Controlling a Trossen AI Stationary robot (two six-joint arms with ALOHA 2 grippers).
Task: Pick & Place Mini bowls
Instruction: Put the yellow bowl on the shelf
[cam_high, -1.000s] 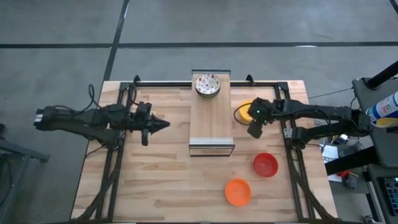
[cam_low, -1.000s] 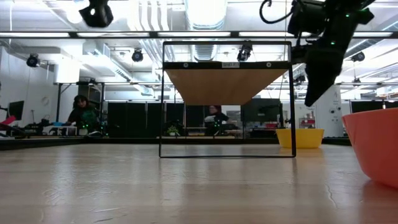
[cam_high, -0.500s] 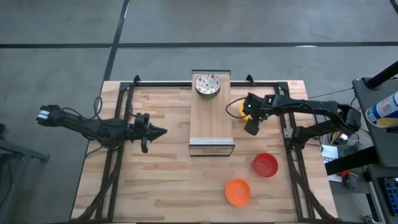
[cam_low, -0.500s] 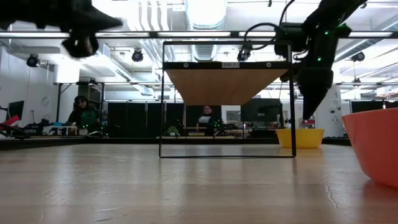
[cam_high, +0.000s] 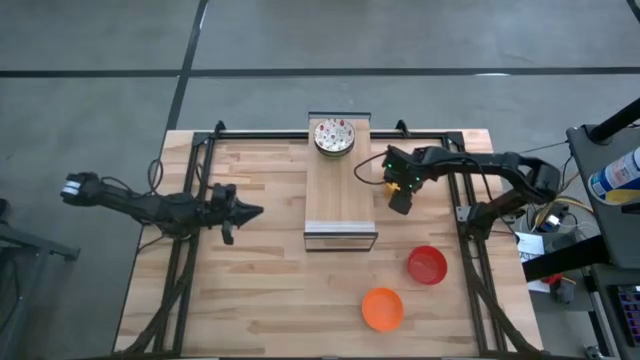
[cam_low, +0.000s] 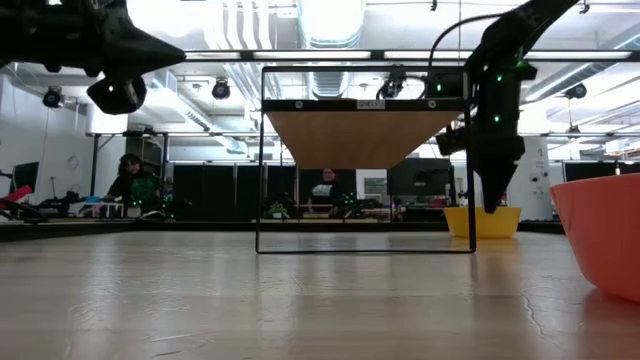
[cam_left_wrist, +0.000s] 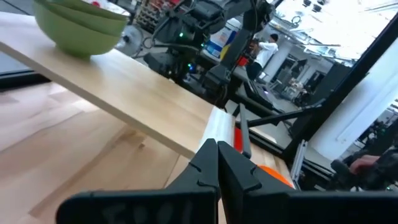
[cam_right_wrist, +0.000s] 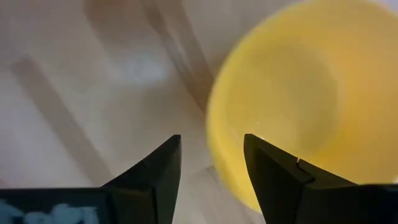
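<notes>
the right gripper (cam_right_wrist: 208, 162) has its fingers apart, above the near rim of the yellow bowl (cam_right_wrist: 292, 99), which the arm mostly hides from above. the left gripper (cam_high: 250, 211), fingers together, waits at 9 o'clock of the board (cam_high: 340, 190). speckled bowls (cam_high: 333, 136) are stacked at the board's 12 o'clock end. the red bowl (cam_high: 427, 265) and the orange bowl (cam_high: 382, 308) lie toward 5 o'clock.

Board (cam_high: 339, 190): raised on a dark frame, just beside the right claw, mid-bench.
Bench (cam_high: 260, 290): pale wood planks.
People (cam_low: 130, 180): seated far behind.
</notes>
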